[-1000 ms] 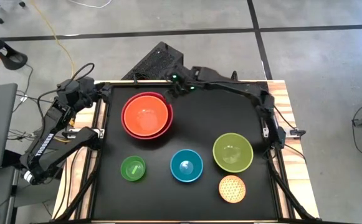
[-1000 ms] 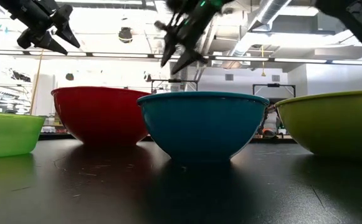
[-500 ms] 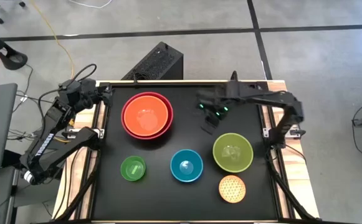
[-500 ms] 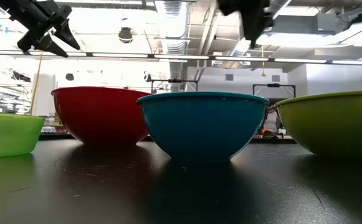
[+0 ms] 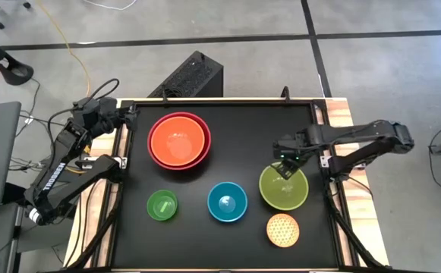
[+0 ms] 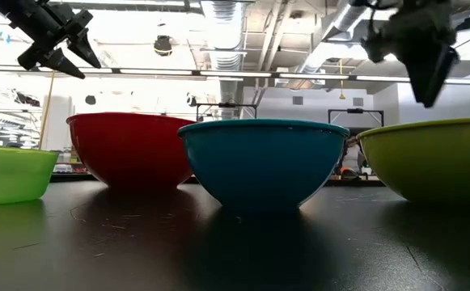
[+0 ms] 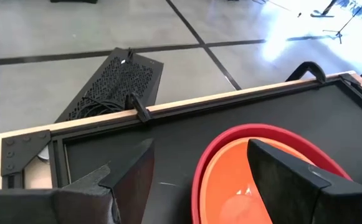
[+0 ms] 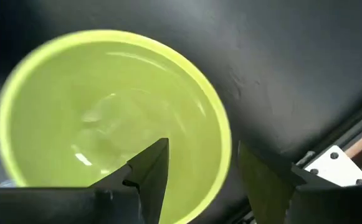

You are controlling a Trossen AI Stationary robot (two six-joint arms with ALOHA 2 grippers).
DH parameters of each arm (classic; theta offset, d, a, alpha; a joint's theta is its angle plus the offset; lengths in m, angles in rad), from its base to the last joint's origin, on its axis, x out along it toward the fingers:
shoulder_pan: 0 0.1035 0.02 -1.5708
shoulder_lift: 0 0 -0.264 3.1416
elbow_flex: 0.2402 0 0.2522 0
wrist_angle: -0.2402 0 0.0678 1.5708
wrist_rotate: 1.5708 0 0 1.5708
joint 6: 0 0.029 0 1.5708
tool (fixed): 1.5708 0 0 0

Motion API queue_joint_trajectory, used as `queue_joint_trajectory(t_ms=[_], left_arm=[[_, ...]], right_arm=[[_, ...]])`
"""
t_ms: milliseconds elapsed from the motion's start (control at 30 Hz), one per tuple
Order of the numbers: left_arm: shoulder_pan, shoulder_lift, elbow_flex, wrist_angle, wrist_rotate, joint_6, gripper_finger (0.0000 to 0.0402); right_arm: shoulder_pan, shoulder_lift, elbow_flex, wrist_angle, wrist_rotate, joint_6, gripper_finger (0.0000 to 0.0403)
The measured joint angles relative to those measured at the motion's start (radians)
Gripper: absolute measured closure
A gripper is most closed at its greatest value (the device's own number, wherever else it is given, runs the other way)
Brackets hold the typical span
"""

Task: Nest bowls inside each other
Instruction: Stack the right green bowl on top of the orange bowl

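An orange bowl [image 5: 176, 136] sits nested in the red bowl [image 5: 179, 165] at the far left of the black table. Along the near side stand a small green bowl [image 5: 162, 205], a blue bowl [image 5: 227, 202] and a yellow-green bowl [image 5: 285, 193]. A dotted yellow-orange bowl [image 5: 282, 230] stands nearest. My right gripper [image 5: 286, 167] hangs open above the yellow-green bowl's far rim [image 8: 221, 134], pointing down. In the right wrist view one finger stands over the bowl's inside and the other over the table, both clear of the rim. My left gripper [image 5: 120, 114] waits open and raised at the far left corner.
A raised frame [image 5: 328, 163] borders the table close to my right arm. A black perforated box [image 5: 190, 76] lies on the floor beyond the far edge. Bare black tabletop [image 5: 243, 129] lies between the red bowl and the yellow-green bowl.
My right gripper has swung from the far edge beside the red bowl toward the table's right and near side. It has come down over the yellow-green bowl's far rim and tipped to point straight down. The bowls have stayed in place.
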Motion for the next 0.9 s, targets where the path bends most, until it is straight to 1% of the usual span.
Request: queue_joint_trajectory(t_ms=[267, 367, 500, 633, 700, 767, 900], left_arm=[[0.0, 0.0, 0.0, -0.007, -0.015, -0.016, 0.0155], [0.0, 0.0, 0.0, -0.015, -0.017, -0.03, 0.0155], [0.0, 0.0, 0.0, -0.04, -0.017, -0.033, 0.0155], [0.0, 0.0, 0.0, -0.064, -0.018, -0.04, 0.0155], [0.0, 0.0, 0.0, -0.068, -0.018, -0.044, 0.0155], [0.0, 0.0, 0.0, -0.071, -0.018, -0.047, 0.0155], [0.0, 0.0, 0.0, -0.072, -0.017, -0.047, 0.0155]], right_arm=[[-0.04, -0.072, -0.185, 0.092, -0.002, -0.012, 0.0183], [-0.065, -0.078, -0.246, 0.134, -0.028, -0.044, 0.0184], [-0.095, -0.075, -0.311, 0.208, -0.066, -0.091, 0.0184], [-0.117, -0.068, -0.338, 0.252, -0.068, -0.114, 0.0188], [-0.126, -0.069, -0.347, 0.266, -0.068, -0.129, 0.0203], [-0.134, -0.069, -0.351, 0.268, -0.073, -0.14, 0.0228], [-0.152, -0.069, -0.355, 0.27, -0.083, -0.166, 0.0309]])
